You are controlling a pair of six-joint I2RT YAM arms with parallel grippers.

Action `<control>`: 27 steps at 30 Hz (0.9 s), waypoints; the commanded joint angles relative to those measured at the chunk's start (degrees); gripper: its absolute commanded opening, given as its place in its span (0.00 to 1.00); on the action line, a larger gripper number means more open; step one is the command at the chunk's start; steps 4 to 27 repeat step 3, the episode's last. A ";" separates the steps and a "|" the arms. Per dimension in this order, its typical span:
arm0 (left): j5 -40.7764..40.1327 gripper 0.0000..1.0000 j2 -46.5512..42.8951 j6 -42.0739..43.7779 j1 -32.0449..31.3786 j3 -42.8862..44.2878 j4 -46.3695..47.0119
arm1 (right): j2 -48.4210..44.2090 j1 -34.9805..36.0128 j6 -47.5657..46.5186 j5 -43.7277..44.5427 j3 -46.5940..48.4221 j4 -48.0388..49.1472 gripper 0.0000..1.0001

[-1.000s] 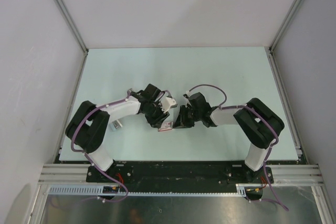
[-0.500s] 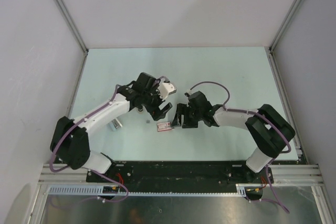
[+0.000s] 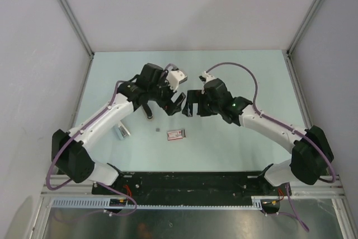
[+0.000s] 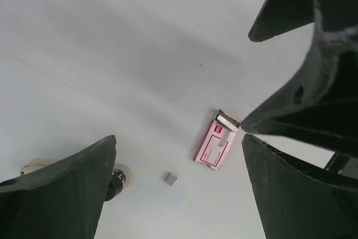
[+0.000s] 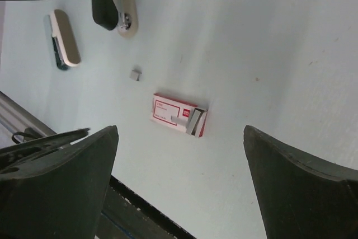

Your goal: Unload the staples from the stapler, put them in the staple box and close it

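Observation:
The stapler (image 5: 112, 1), black on a cream base, lies on the table; its end (image 4: 117, 177) peeks out beside my left finger. It shows as a small dark shape (image 3: 150, 116) under the left arm. A tiny grey clump of staples (image 3: 158, 129) (image 4: 170, 178) (image 5: 135, 74) rests loose on the table between the stapler and a pink-red box. My left gripper (image 3: 175, 104) (image 4: 178, 138) and right gripper (image 3: 193, 110) (image 5: 180, 130) hover side by side above the table. Both are open and hold nothing.
The pink-red staple box (image 3: 176, 134) (image 4: 215, 145) (image 5: 179, 115) lies flat with one end open and silver strips showing. A second cream-and-dark oblong piece (image 3: 120, 131) (image 5: 64, 46) lies to the left. The table's near edge and black rail (image 5: 140, 211) are in front of the box.
Both grippers have opened and risen away from the pink-red box toward the far side. The box now lies alone on the table, and the grey clump is uncovered.

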 commanded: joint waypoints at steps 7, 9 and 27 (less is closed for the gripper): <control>0.62 0.99 1.39 -5.38 0.28 4.01 0.15 | -1.14 1.51 -4.27 4.18 6.66 -4.54 0.99; 0.62 0.99 1.39 -5.38 0.28 4.01 0.15 | -1.14 1.51 -4.27 4.18 6.66 -4.54 0.99; 0.62 0.99 1.39 -5.38 0.28 4.01 0.15 | -1.14 1.51 -4.27 4.18 6.66 -4.54 0.99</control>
